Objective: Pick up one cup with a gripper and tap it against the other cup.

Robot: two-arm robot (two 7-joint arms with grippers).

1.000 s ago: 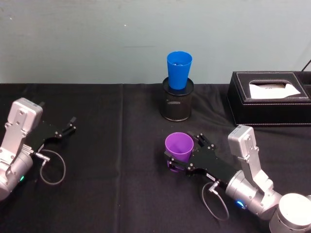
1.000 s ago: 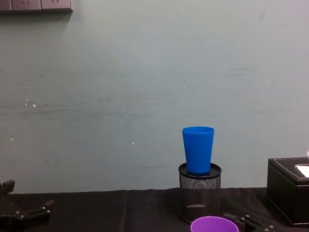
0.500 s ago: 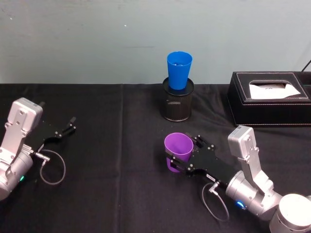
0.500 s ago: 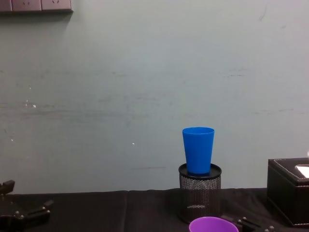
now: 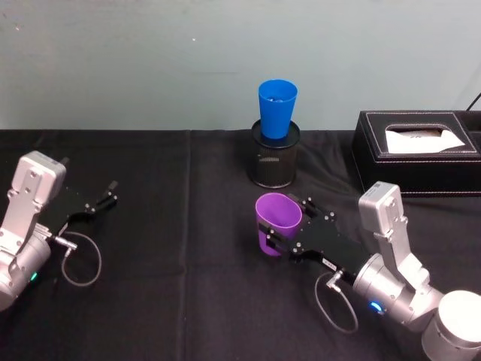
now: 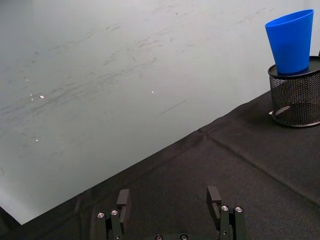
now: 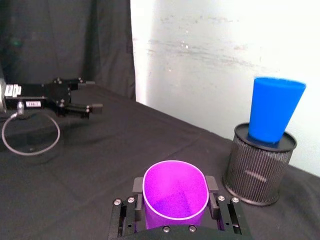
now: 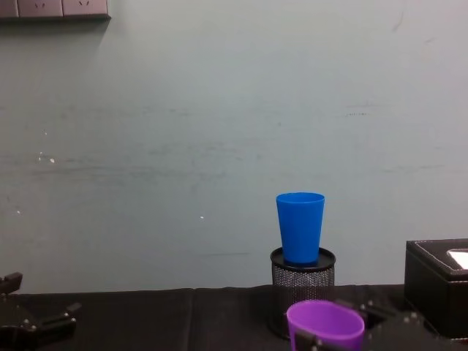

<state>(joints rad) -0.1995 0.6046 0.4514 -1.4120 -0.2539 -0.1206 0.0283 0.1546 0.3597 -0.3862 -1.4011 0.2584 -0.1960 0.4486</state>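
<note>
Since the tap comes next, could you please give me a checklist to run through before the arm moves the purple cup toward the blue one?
1. Right claw shut on purple cup, a finger on each side: ok.
2. Blue cup upright on mesh pen holder: ok.
3. Tissue box to the right, off the line between the cups: ok.
4. Left claw open, parked far left: ok.
5. Blue cup seated firmly enough for a tap: cannot tell.
</note>
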